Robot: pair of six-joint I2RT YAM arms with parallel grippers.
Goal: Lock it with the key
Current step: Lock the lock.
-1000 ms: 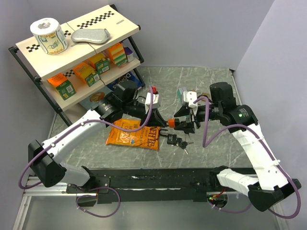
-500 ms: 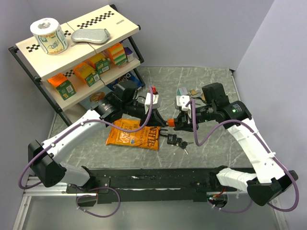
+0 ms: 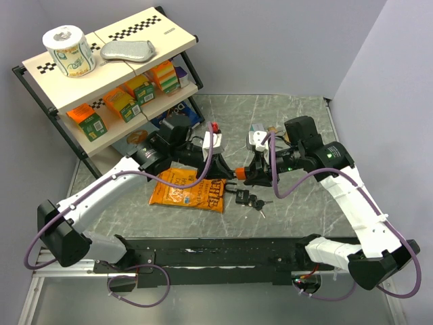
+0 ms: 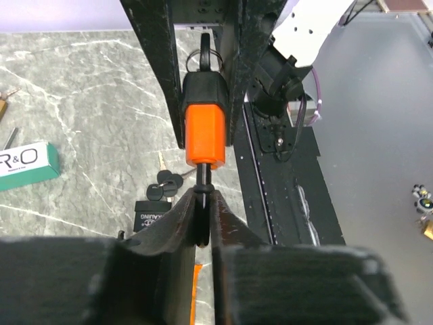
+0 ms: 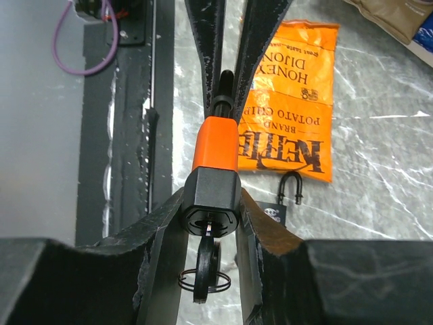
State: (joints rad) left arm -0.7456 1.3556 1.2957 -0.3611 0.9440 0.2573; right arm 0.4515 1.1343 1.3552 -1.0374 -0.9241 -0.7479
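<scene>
An orange-and-black padlock (image 3: 242, 173) hangs in the air between my two grippers above the marble table. My left gripper (image 3: 231, 170) is shut on its thin black shackle, seen in the left wrist view (image 4: 203, 196) just below the orange body (image 4: 205, 135). My right gripper (image 3: 254, 173) is shut on the lock's black end (image 5: 212, 198). A black key (image 5: 207, 271) with a wire ring sticks out of the keyhole between my right fingers (image 5: 166, 223). It also shows at the far end in the left wrist view (image 4: 206, 53).
A second black padlock (image 3: 242, 197) with a bunch of keys (image 3: 257, 202) lies on the table below the held lock. An orange chip bag (image 3: 189, 191) lies to its left. A shelf rack (image 3: 115, 81) with boxes stands at back left. A small teal-and-white box (image 4: 24, 163) lies behind.
My right wrist has moved a little left and down and turned, and its gripper has closed on the lock. The left wrist has stayed in place. The lock is now held between both grippers.
</scene>
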